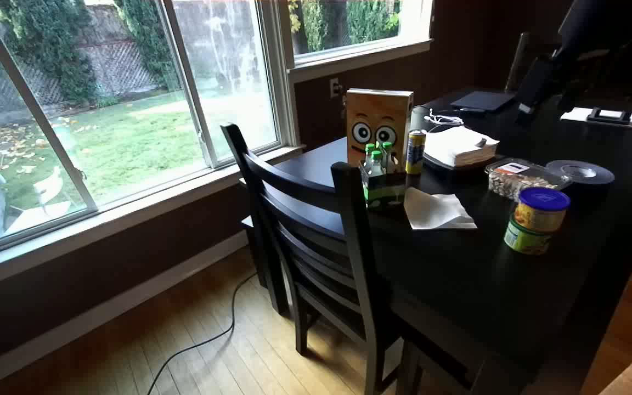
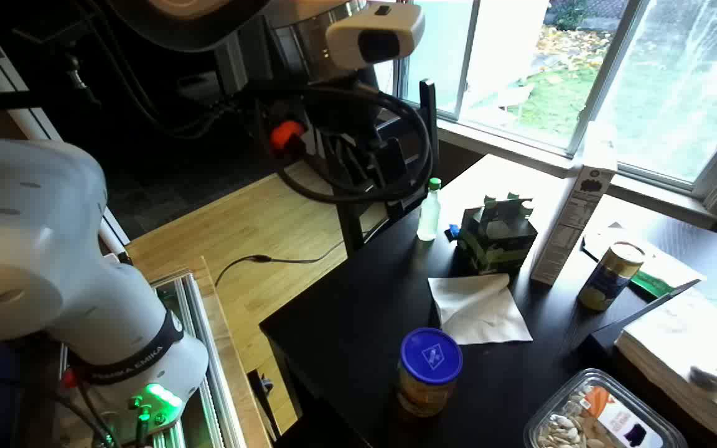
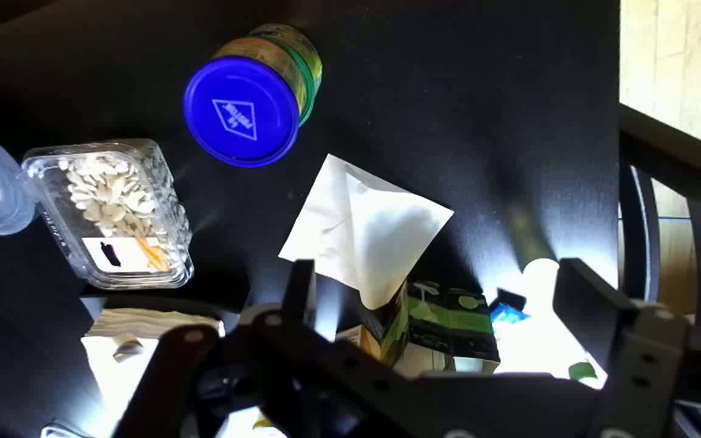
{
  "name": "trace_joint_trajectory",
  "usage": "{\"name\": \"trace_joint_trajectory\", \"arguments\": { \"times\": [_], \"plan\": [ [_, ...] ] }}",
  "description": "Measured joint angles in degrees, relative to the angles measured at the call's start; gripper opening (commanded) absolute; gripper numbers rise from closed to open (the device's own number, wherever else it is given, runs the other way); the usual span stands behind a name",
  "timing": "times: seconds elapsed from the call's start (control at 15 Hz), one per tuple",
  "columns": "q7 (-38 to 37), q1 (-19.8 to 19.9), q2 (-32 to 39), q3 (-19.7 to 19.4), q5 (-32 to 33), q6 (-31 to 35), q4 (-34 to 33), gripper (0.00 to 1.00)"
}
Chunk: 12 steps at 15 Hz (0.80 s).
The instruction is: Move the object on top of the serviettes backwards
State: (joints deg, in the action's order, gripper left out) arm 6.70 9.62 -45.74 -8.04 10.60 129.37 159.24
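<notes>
The serviettes (image 1: 456, 144) are a thick white stack of paper on a dark holder on the black table. They also show in an exterior view (image 2: 676, 333) and at the lower left of the wrist view (image 3: 106, 365), partly covered by my gripper. A small grey object (image 1: 480, 142) lies on top near one edge. It also shows in an exterior view (image 2: 707, 378) and in the wrist view (image 3: 128, 348); what it is I cannot tell. My gripper (image 3: 437, 292) is open and empty, above the table and apart from the object. It also shows at the upper right of an exterior view (image 1: 545, 104).
Near the stack stand a drink can (image 1: 416, 152), a seed box (image 1: 522, 180) and a tape roll (image 1: 596, 173). Stacked tins (image 1: 540, 214), a loose white sheet (image 1: 439, 211), a bottle carton (image 1: 384, 189) and a tall box (image 1: 379, 109) are nearby. A chair (image 1: 305, 186) faces the table.
</notes>
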Motion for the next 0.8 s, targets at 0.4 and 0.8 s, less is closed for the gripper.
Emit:
{"name": "trace_joint_trajectory", "arguments": {
  "times": [0.4, 0.8],
  "plan": [
    [0.00, 0.00, 0.11, 0.00, 0.00, -0.01, 0.00, 1.00],
    [0.26, 0.39, 1.24, -1.47, 0.00, 2.68, -0.82, 1.00]
  ]
}}
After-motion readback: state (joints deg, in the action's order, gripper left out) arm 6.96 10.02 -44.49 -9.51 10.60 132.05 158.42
